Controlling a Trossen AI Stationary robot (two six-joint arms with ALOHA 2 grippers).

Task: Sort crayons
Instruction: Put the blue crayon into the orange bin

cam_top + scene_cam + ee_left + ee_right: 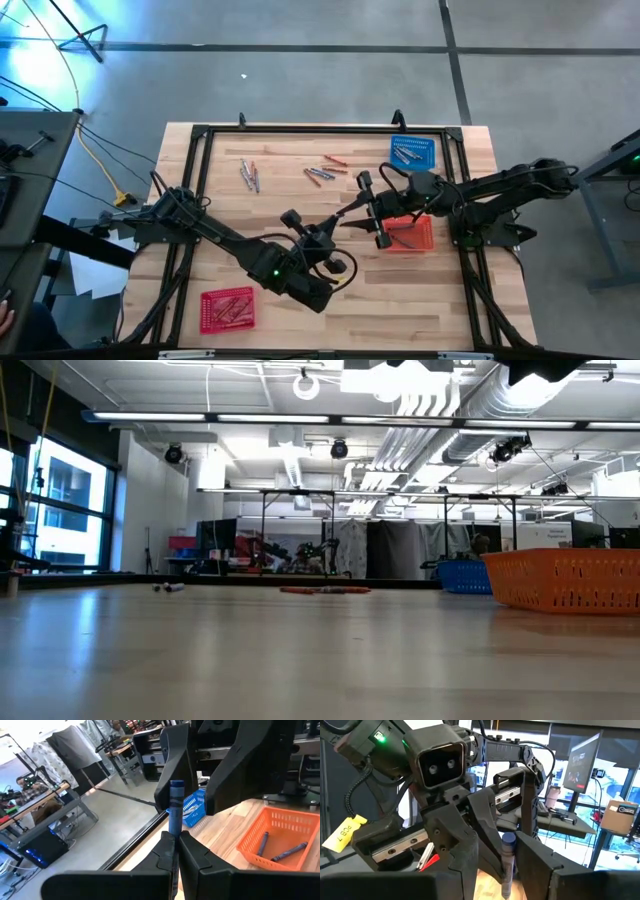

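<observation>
Above the middle of the wooden worktop (300,310), the left gripper (176,845) clamps a grey-blue wax crayon (175,807) upright. The right gripper (512,862) meets it there, its dark fingers (172,765) standing apart on either side of the crayon.

Bright, even overhead light; ceiling strip lights (330,422) glare in low view. Window (60,510) daylight blows out at left. Tabletop (300,660) foreground soft, sheened. Wrist views: near fingers blurred, backgrounds slightly washed.
</observation>
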